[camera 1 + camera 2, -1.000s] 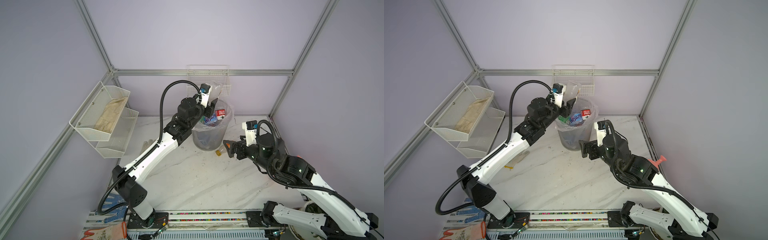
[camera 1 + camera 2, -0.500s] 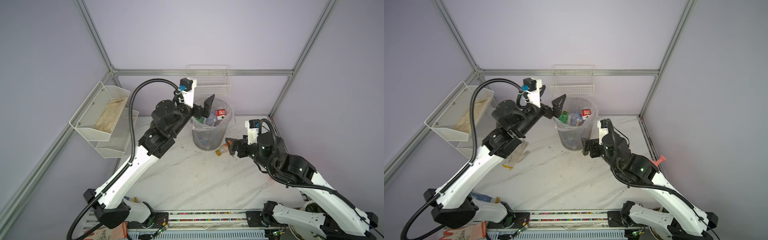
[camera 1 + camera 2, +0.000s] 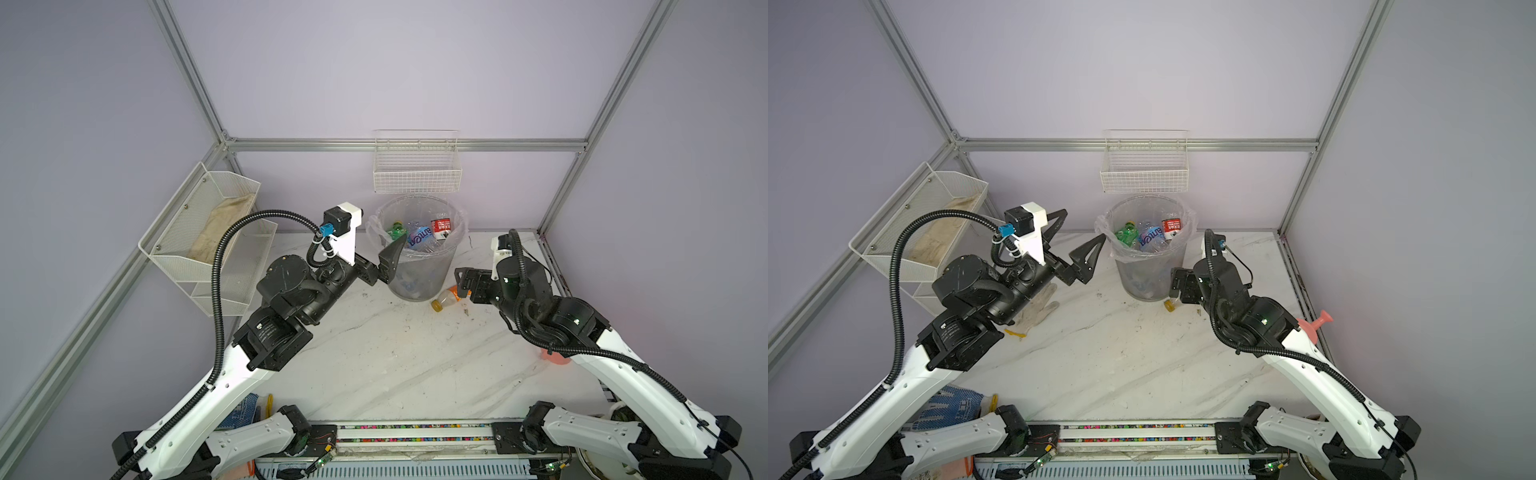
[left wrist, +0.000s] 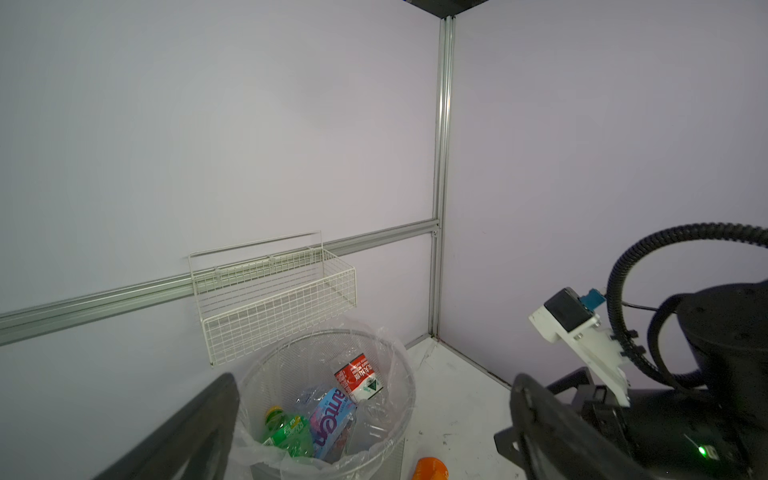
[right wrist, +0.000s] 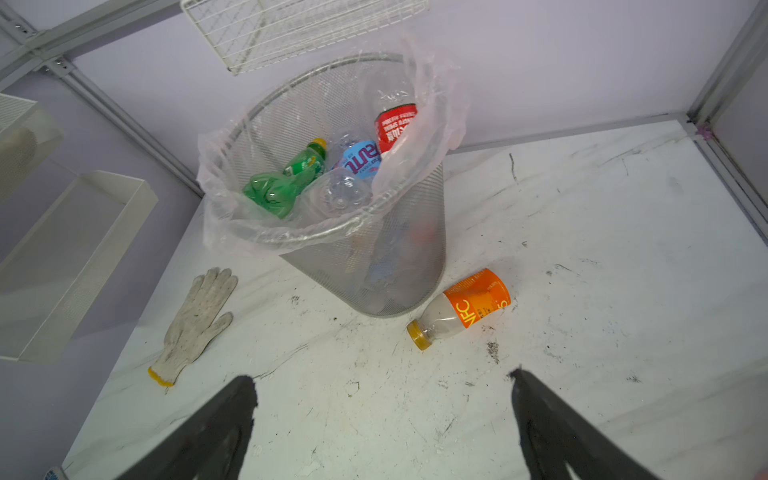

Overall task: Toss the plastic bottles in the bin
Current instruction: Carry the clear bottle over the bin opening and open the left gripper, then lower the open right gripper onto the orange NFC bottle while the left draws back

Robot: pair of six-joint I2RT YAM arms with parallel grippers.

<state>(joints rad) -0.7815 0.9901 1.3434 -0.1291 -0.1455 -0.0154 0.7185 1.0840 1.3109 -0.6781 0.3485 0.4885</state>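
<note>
Since a second ago the left gripper (image 3: 1083, 225) has withdrawn from above the bin (image 3: 419, 282) to a position beside its rim. Its jaws stand wide apart and hold nothing. The right arm has shifted only slightly.

The right gripper (image 5: 380, 380) hovers well above the table (image 5: 582, 208), its jaws also spread wide and empty. It does not touch the orange-labelled bottle (image 5: 461, 307).

That bottle lies on its side on the table, just beside the foot of the bin. Its yellow cap is the end nearer the bin and its label reads "NFC".

The bin stands upright against the back wall, under the white wire basket (image 3: 417, 174). Inside it, near the top:
- a green bottle (image 5: 305, 162) with a yellow-green cap
- a blue-labelled bottle (image 5: 359, 160) with large white lettering, only partly legible
- a red-labelled bottle (image 5: 395, 124) with white print too small to read

A white knitted glove (image 5: 195, 316) lies flat on the table, apart from the bin.
</note>
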